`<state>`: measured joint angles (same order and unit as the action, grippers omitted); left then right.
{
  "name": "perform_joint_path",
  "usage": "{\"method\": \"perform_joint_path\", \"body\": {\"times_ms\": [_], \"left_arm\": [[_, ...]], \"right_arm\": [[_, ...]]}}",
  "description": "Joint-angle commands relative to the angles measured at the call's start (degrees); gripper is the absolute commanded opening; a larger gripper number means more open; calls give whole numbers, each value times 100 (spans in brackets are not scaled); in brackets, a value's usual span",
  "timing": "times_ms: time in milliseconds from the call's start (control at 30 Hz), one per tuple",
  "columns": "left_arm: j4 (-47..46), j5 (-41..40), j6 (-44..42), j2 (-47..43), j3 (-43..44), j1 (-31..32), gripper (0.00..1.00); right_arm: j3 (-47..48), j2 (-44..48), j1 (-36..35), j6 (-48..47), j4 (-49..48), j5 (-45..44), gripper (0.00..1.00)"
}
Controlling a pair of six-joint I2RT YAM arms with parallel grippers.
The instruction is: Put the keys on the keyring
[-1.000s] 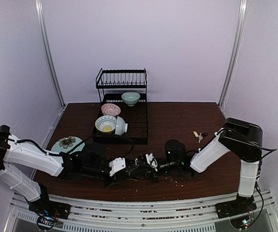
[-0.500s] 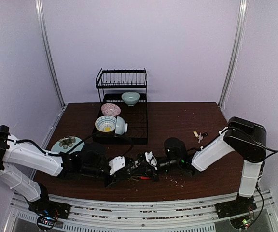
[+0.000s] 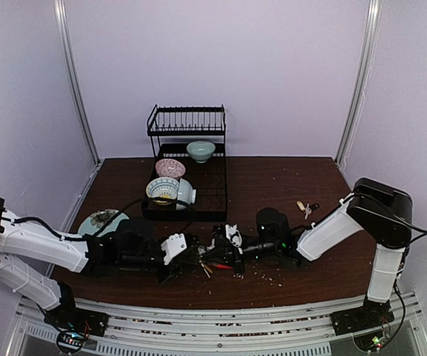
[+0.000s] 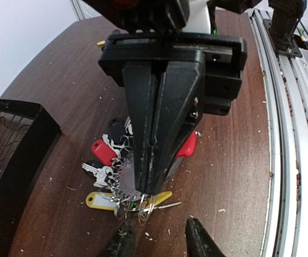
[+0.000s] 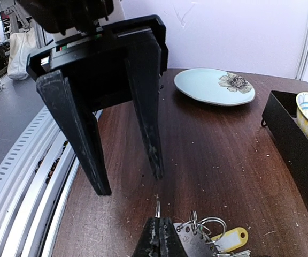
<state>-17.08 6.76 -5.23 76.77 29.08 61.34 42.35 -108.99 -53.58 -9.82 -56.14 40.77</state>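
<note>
Top view, pincers: the left pincer [image 3: 187, 256] and right pincer [image 3: 218, 251] meet tip to tip, low over the near middle of the counter [image 3: 273, 178].
Top view, task things: the keyring [image 3: 213, 265] lies between the tips with its red strap showing. The loose keys [image 3: 305, 208] sit well apart at the far right, not yet picked up.
Left wrist view: the left pincer [image 4: 162, 245] has its fingers spread and holds nothing. Facing it, the right pincer [image 4: 146, 188] is closed tight on the ring's wire, and the tagged bunch trails on the counter.
Right wrist view: the right pincer [image 5: 156, 235] has its tips pressed together, with a thin loop of ring standing up from them. The left pincer's open fingers hang just beyond.
Doing the step well: this is probably steadying the ring for threading. The right pinch should hold firm, and the left should close on the wire rather than the tags.
Change from a second ago: both pincers sit slightly farther from the near edge, the left arm has drawn back leftward, and the bunch shows more plainly.
</note>
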Motion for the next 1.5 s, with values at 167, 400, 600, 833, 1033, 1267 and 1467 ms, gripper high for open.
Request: {"method": "perform_joint_path", "body": {"times_ms": [167, 400, 600, 833, 1033, 1267, 1467], "left_arm": [[-1231, -65, 514, -1464, -853, -80, 34], [-1428, 371, 718, -1500, -377, -171, 24], [-1719, 344, 857, -1667, -287, -171, 23], [-1764, 435, 975, -1402, 69, -174, 20], [-1836, 611, 1021, -1425, 75, -175, 14], [-1630, 867, 940, -1324, 164, -175, 3], [-1397, 992, 880, -1217, 284, -175, 0]], "right_arm": [[-205, 667, 41, 684, -800, -252, 0], [-242, 1082, 41, 1232, -1290, -410, 0], [-310, 1363, -42, 1728, -1805, -528, 0], [-271, 1720, -345, 1412, -1528, -793, 0], [-253, 1884, -504, 1150, -1264, -869, 0], [-234, 1985, -564, 1010, -1111, -878, 0], [-236, 2015, -560, 929, -1031, -878, 0]]}}
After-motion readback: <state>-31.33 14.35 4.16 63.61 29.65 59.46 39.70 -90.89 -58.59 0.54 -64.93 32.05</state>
